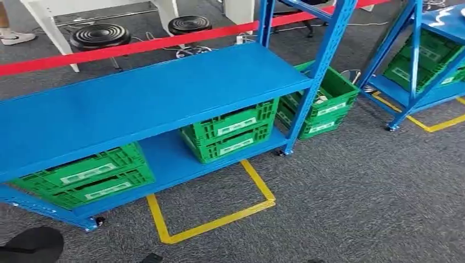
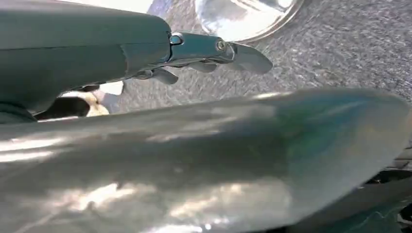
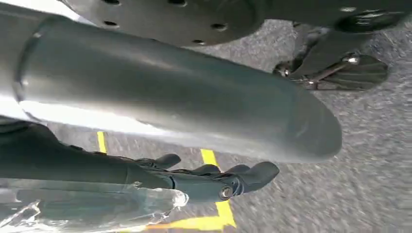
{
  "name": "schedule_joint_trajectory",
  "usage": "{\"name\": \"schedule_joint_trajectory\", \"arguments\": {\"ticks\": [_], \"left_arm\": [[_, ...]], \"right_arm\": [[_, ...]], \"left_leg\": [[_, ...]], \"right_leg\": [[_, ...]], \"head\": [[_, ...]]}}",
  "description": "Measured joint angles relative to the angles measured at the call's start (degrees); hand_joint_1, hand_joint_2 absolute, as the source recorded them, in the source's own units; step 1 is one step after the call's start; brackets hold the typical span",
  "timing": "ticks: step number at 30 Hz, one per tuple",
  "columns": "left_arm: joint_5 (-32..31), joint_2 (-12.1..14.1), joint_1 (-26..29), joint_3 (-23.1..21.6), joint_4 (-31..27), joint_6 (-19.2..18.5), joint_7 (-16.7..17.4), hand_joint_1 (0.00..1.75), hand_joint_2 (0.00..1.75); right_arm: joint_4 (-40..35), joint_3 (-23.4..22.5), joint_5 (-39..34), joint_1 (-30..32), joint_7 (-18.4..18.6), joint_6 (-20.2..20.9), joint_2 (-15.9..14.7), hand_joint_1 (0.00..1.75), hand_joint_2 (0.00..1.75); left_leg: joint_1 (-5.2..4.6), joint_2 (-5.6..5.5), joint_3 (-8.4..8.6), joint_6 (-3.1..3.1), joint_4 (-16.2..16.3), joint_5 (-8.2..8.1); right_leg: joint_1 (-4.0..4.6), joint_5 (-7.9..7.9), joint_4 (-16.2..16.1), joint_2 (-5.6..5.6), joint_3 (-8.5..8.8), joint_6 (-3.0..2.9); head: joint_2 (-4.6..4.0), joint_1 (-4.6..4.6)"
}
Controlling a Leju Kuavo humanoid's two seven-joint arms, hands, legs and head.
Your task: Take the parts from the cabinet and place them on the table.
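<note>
Green crates (image 1: pixel 230 130) wait on the blue rack's (image 1: pixel 153 93) lower shelf; right hand (image 3: pixel 214 179) apparently holds clear plastic, left hand (image 2: pixel 204 53) empty.

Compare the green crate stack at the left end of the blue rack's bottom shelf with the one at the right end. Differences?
The left crate stack sits half hidden beneath the blue top shelf; the right crate stack shows more of its top crate's open inside. The left one lies nearer the camera, the right one nearer the rack's upright. Both are two green lattice crates with white labels.
</note>
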Motion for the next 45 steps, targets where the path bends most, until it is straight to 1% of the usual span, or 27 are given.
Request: {"name": "schedule_joint_trajectory", "arguments": {"ticks": [4, 6, 8, 10, 11, 13, 14, 15, 19, 20, 21, 22, 24, 25, 26, 27, 29, 30, 31, 34, 35, 37, 40, 41, 42, 44, 45], "left_arm": [[0.04, 0.09, 0.27, 0.28, 0.00, -0.22, 0.11, 0.00, 0.00], [0.04, 0.11, 0.22, 0.33, 0.00, -0.22, 0.13, 0.00, 0.00], [0.07, 0.09, -0.10, 0.33, 0.02, -0.26, 0.13, 0.00, 0.00], [0.09, 0.11, 0.01, 0.35, 0.02, -0.28, 0.13, 0.00, 0.00], [0.11, 0.11, 0.15, 0.37, 0.00, -0.33, 0.13, 0.00, 0.00], [0.13, 0.11, 0.17, 0.44, 0.00, -0.37, 0.13, 0.00, 0.00], [0.15, 0.11, 0.12, 0.48, 0.00, -0.39, 0.13, 0.00, 0.00], [0.20, 0.09, 0.02, 0.55, 0.00, -0.42, 0.13, 0.00, 0.00], [0.26, 0.02, -0.03, 0.96, 0.02, -0.44, 0.13, 0.00, 0.00], [0.30, 0.00, 0.03, 1.35, 0.00, -0.44, 0.13, 0.00, 0.00], [0.33, 0.00, 0.06, 1.55, 0.00, -0.44, 0.13, 0.00, 0.00], [0.35, -0.02, -0.06, 1.62, 0.00, -0.46, 0.13, 0.00, 0.00], [0.37, -0.09, -0.25, 1.70, 0.00, -0.57, 0.09, 0.00, 0.00], [0.37, -0.09, -0.16, 1.73, 0.00, -0.57, 0.11, 0.00, 0.00], [0.39, -0.07, -0.03, 1.75, 0.00, -0.57, 0.09, 0.00, 0.00], [0.39, -0.07, 0.01, 1.81, 0.00, -0.57, 0.09, 0.00, 0.00], [0.42, -0.18, -0.05, 1.99, 0.00, -0.57, 0.09, 0.00, 0.00], [0.42, -0.18, -0.10, 2.05, 0.00, -0.57, 0.09, 0.00, 0.00], [0.44, -0.18, -0.21, 2.08, 0.00, -0.57, 0.11, 0.00, 0.00], [0.44, -0.09, 0.04, 2.27, 0.00, -0.57, 0.09, 0.00, 0.00], [0.44, -0.02, 0.11, 2.54, 0.02, -0.57, 0.11, 0.00, 0.00], [0.44, 0.00, 0.04, 2.80, 0.02, -0.57, 0.09, 0.00, 0.00], [0.44, 0.02, -0.24, 2.84, 0.02, -0.57, 0.09, 0.00, 0.00], [0.44, 0.04, -0.13, 2.89, 0.02, -0.57, 0.09, 0.00, 0.00], [0.44, 0.09, -0.02, 2.95, 0.02, -0.57, 0.11, 0.00, 0.00], [0.44, 0.09, -0.01, 3.02, 0.02, -0.57, 0.11, 0.00, 0.00], [0.44, 0.09, -0.07, 3.02, 0.02, -0.57, 0.09, 0.00, 0.00]], "right_arm": [[0.00, -0.02, 0.30, -0.20, 0.00, 0.02, -0.02, 0.00, 0.00], [0.00, -0.02, 0.35, -0.18, -0.02, 0.11, -0.02, 0.00, 0.00], [0.00, -0.02, 0.37, 0.14, -0.02, 0.11, -0.02, 0.00, 0.00], [0.00, -0.02, 0.42, 0.31, 0.00, 0.17, -0.04, 0.00, 0.00], [0.00, -0.02, 0.44, 0.26, -0.02, 0.20, -0.04, 0.00, 0.00], [0.00, -0.02, 0.46, 0.07, -0.02, 0.35, -0.04, 0.00, 0.00], [0.00, -0.02, 0.50, -0.03, -0.04, 0.37, -0.04, 0.00, 0.00], [0.00, -0.02, 0.55, -0.06, -0.09, 0.37, -0.04, 0.00, 0.00], [0.00, -0.02, 0.70, -0.29, -0.13, 0.39, -0.07, 0.00, 0.00], [0.00, -0.02, 0.74, -0.41, -0.17, 0.39, -0.07, 0.00, 0.00], [0.00, -0.02, 0.79, -0.42, -0.18, 0.39, -0.07, 0.00, 0.00], [0.00, -0.02, 0.83, -0.39, -0.17, 0.41, -0.07, 0.00, 0.00], [0.00, -0.02, 0.90, -0.09, -0.15, 0.41, -0.09, 0.00, 0.00], [0.00, -0.02, 0.94, 0.04, -0.15, 0.41, -0.09, 0.00, 0.00], [0.00, -0.02, 1.03, 0.14, -0.15, 0.41, -0.09, 0.00, 0.00], [0.00, -0.04, 1.09, 0.15, -0.17, 0.41, -0.09, 0.00, 0.00], [0.00, -0.04, 1.25, 0.05, -0.17, 0.39, -0.13, 0.00, 0.00], [0.00, -0.04, 1.25, 0.07, -0.17, 0.39, -0.13, 0.00, 0.00], [0.02, -0.02, 1.27, 0.02, -0.17, 0.39, -0.13, 0.00, 0.00], [0.02, -0.07, 1.31, -0.03, -0.15, 0.37, -0.13, 0.00, 0.00], [0.02, -0.09, 1.31, -0.07, -0.17, 0.37, -0.09, 0.00, 0.00], [0.02, -0.09, 1.33, -0.15, -0.18, 0.37, -0.11, 0.00, 0.00], [0.02, -0.09, 1.33, 0.28, -0.17, 0.37, -0.13, 0.00, 0.00], [0.02, -0.11, 1.33, 0.29, -0.17, 0.37, -0.15, 0.00, 0.00], [0.02, -0.11, 1.33, 0.25, -0.18, 0.37, -0.15, 0.00, 0.00], [0.02, -0.11, 1.35, 0.05, -0.17, 0.37, -0.15, 0.00, 0.00], [0.02, -0.11, 1.33, -0.04, -0.18, 0.37, -0.15, 0.00, 0.00]], "left_leg": [[0.58, -1.94, -0.79, -1.45, -0.40, 1.01], [0.19, 2.62, -2.21, -1.86, 2.49, -1.51], [0.25, 4.35, -6.53, -2.21, 11.63, -6.19], [0.34, 4.70, -9.16, -2.29, 17.44, -7.73], [0.34, 4.78, -8.58, -2.20, 16.61, -6.49], [0.27, 5.34, -4.62, -1.81, 9.33, -2.27], [0.05, 7.09, -1.77, -1.47, 4.41, -0.35], [-0.32, 10.28, 0.10, -1.24, 1.35, -0.07], [-0.56, 7.96, -0.20, -0.18, -0.12, -0.52], [-0.13, 7.28, 0.02, 0.32, -0.42, -0.20], [0.00, 6.78, -0.03, 0.54, -0.43, -0.12], [0.04, 6.21, -0.12, 0.81, -0.43, -0.03], [0.02, 4.65, -0.36, 1.11, -0.41, 0.10], [0.01, 3.97, -0.37, 1.12, -0.40, 0.13], [0.01, 3.28, -0.35, 1.07, -0.38, 0.17], [0.06, 2.46, -0.32, 0.97, -0.37, 0.23], [0.26, 0.86, -0.24, 0.63, -0.31, 0.40], [0.29, 0.33, -0.34, 0.30, -0.23, 0.47], [-0.06, -0.30, -0.70, -0.11, 0.27, 0.40], [0.45, -1.82, -1.28, -1.29, -0.30, 1.31], [0.48, -2.15, -1.53, -1.49, -0.16, 1.35], [0.09, 2.82, -3.21, -1.94, 3.54, -1.62], [0.21, 4.81, -9.33, -2.31, 16.58, -7.61], [0.22, 4.84, -9.94, -2.30, 17.95, -7.61], [0.21, 4.84, -9.40, -2.23, 17.33, -6.78], [0.01, 5.66, -4.46, -1.63, 8.51, -2.03], [-0.27, 7.91, -1.72, -1.22, 3.91, -0.44]], "right_leg": [[0.44, 0.77, 0.11, -2.01, 0.08, -2.01], [0.34, 1.08, -0.25, -3.41, 0.17, -2.70], [0.57, 1.05, -0.24, -5.26, -0.03, -3.15], [0.72, 0.99, -0.24, -6.91, -0.10, -3.26], [0.76, 0.99, -0.24, -7.68, -0.08, -3.26], [0.80, 0.94, -0.24, -8.93, 0.02, -3.19], [0.83, 0.86, -0.24, -9.49, 0.16, -3.06], [1.22, 0.70, -0.17, -9.88, 0.20, -2.82], [1.56, 0.47, -0.24, -12.53, 0.49, -1.71], [1.29, 0.19, -0.17, -11.79, 0.66, -1.13], [1.15, -1.06, 1.21, -8.66, -0.09, -0.81], [1.04, -2.84, 4.02, -6.93, -1.27, -0.70], [1.04, -7.54, 14.43, -5.39, -6.10, -0.47], [1.04, -8.31, 17.52, -5.28, -7.71, -0.46], [1.02, -7.67, 17.92, -5.28, -8.11, -0.43], [0.95, -5.71, 15.67, -5.25, -7.18, -0.45], [0.56, -0.42, 5.64, -4.13, -2.37, -0.44], [0.09, 0.60, 1.59, -1.23, -0.39, -0.27], [-0.01, -0.18, 0.05, -0.17, 0.03, -0.54], [0.56, 0.26, 0.65, -1.66, 0.10, -2.01], [0.20, 0.60, 0.38, -2.41, 0.08, -2.52], [0.27, 0.79, 0.32, -3.69, 0.05, -3.16], [0.65, 0.65, 0.32, -6.38, -0.14, -3.46], [0.72, 0.63, 0.33, -7.17, -0.16, -3.49], [0.77, 0.62, 0.33, -7.71, -0.14, -3.49], [0.86, 0.54, 0.33, -9.21, 0.02, -3.40], [0.91, 0.43, 0.33, -9.71, 0.16, -3.23]], "head": [[0.00, -0.11], [0.00, -0.79], [0.00, -0.94], [0.00, -0.92], [0.00, -0.96], [0.00, -0.92], [0.00, -0.94], [0.00, -1.03], [0.00, -0.92], [0.00, -0.95], [0.00, -0.70], [0.00, -0.66], [0.00, -0.48], [0.00, -0.50], [0.00, -0.53], [0.00, -0.46], [0.00, -0.46], [0.00, -0.46], [0.00, -0.48], [0.00, -0.55], [0.00, -0.50], [0.00, -1.34], [0.00, -1.49], [0.00, -1.49], [0.00, -1.49], [0.00, -1.49], [0.00, -1.51]]}}
